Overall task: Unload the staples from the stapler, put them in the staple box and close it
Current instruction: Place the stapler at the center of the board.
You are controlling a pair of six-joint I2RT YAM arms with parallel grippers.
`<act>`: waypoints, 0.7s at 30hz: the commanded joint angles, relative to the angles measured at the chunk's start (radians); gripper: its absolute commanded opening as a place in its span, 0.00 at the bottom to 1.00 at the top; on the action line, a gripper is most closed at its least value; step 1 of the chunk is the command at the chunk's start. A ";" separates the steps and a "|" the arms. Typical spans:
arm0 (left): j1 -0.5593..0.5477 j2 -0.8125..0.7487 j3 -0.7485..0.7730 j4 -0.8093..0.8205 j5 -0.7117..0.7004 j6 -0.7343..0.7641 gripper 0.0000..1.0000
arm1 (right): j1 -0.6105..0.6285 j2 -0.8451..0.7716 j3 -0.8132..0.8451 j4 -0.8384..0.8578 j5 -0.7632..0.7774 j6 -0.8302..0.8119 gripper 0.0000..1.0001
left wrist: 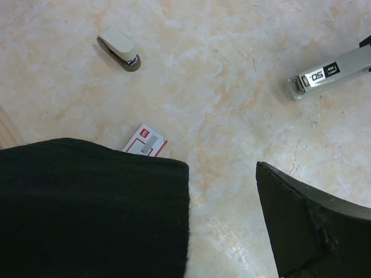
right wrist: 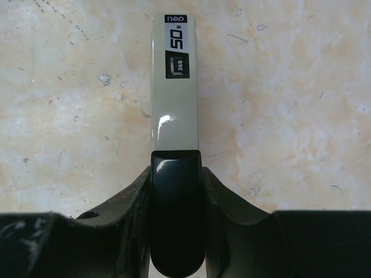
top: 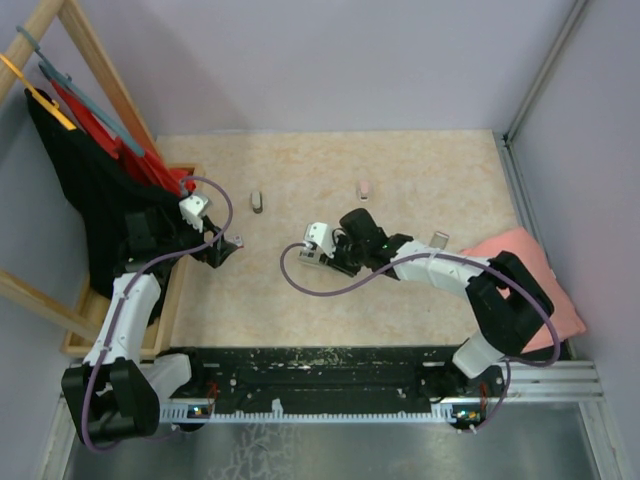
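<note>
A long grey stapler (right wrist: pixel 174 87) marked "50" lies flat on the marbled table. My right gripper (right wrist: pixel 177 179) is shut on its black rear end, one finger on each side. In the top view the stapler (top: pixel 306 254) lies mid-table with the right gripper (top: pixel 335 252) behind it. It also shows in the left wrist view (left wrist: pixel 330 72) at the upper right. My left gripper (left wrist: pixel 223 231) is open and empty above bare table, left of the stapler, and shows in the top view (top: pixel 228 243). No loose staples are in view.
A small beige mini stapler (left wrist: pixel 119 49) lies ahead of the left gripper. A red-and-white box (left wrist: pixel 145 141) lies just past its left finger. Another mini stapler (top: pixel 364 189) lies further back. A pink cloth (top: pixel 540 275) lies at the right. A wooden frame with black and red cloth (top: pixel 90 190) stands at the left.
</note>
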 commanded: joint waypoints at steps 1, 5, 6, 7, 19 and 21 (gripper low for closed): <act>-0.001 -0.013 -0.007 0.019 0.019 0.018 1.00 | 0.033 0.001 -0.002 0.167 -0.014 -0.029 0.00; -0.002 -0.016 -0.010 0.019 0.020 0.020 1.00 | 0.041 0.026 -0.007 0.170 -0.016 -0.032 0.00; -0.002 -0.017 -0.010 0.019 0.019 0.021 1.00 | 0.042 0.033 -0.006 0.169 -0.015 -0.032 0.00; -0.002 -0.019 -0.011 0.019 0.018 0.022 1.00 | 0.042 0.038 -0.005 0.169 -0.014 -0.033 0.00; -0.002 -0.026 -0.013 0.017 0.020 0.022 1.00 | 0.051 0.084 -0.002 0.174 0.008 -0.040 0.00; -0.002 -0.027 -0.013 0.017 0.021 0.024 1.00 | 0.050 0.092 0.000 0.174 0.010 -0.041 0.00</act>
